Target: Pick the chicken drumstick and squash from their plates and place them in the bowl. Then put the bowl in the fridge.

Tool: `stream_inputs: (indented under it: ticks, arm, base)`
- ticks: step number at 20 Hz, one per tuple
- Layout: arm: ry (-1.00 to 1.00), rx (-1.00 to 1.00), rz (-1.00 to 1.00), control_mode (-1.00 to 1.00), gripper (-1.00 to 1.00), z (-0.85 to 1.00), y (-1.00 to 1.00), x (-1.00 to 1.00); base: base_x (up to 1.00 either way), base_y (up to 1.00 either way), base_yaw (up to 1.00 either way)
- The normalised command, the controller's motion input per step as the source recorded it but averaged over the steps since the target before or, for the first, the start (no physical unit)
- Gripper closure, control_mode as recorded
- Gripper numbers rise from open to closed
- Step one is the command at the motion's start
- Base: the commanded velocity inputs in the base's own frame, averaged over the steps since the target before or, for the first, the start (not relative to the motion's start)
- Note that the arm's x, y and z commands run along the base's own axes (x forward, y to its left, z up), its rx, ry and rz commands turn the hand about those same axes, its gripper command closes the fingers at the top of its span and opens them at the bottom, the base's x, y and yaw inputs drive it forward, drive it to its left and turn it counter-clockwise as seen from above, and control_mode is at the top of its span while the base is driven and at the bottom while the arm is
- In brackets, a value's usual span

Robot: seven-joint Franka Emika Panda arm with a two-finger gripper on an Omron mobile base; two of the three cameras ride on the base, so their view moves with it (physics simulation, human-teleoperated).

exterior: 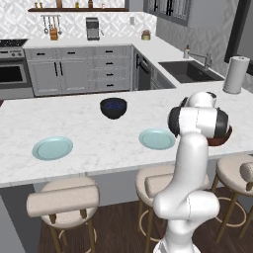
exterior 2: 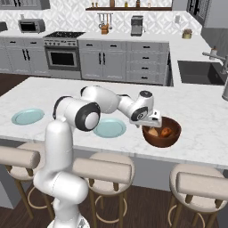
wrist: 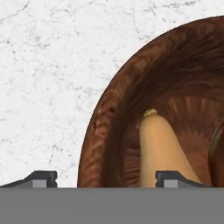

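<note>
Fingers (wrist: 106,177) apart astride the bowl (exterior 2: 161,132) rim on the counter (exterior 2: 200,111), squash (wrist: 162,151) and drumstick (exterior 2: 166,132) inside, two plates (exterior 2: 109,128) bare beside it

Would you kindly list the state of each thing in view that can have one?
Bowl: upright on the counter, holding squash and drumstick.
Squash: lying in the bowl, stem end up in the hand view.
Drumstick: in the bowl, beside the squash.
Plates: both empty.
Dark bowl: upright on the counter.
Gripper: open, straddling the bowl's left rim.
</note>
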Motion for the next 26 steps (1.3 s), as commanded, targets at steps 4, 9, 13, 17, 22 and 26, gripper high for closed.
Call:
stream_inputs:
  ticks: [4,9,13,17,22,26]
  arm:
    - [0.0,0.0,0.0,-1.0,1.0,-0.38,0.0,-0.09]
    - [0.0,-0.01,0.0,-1.0,1.0,-0.08,0.08,-0.26]
    - [0.0,-0.05,0.0,-1.0,1.0,0.0,0.22,-0.47]
    - [0.0,-0.06,0.0,-1.0,1.0,-0.13,0.29,-0.51]
    - [0.02,-0.04,0.0,-1.0,1.0,-0.27,0.19,-0.4]
    - [0.02,0.0,0.0,-1.0,1.0,-0.35,0.04,-0.32]
  base:
    - [0.0,0.0,0.0]
    - [0.0,0.0,0.0]
    - [0.0,0.0,0.0]
    - [0.0,0.0,0.0]
    - [0.0,0.0,0.0]
    - [0.0,0.0,0.0]
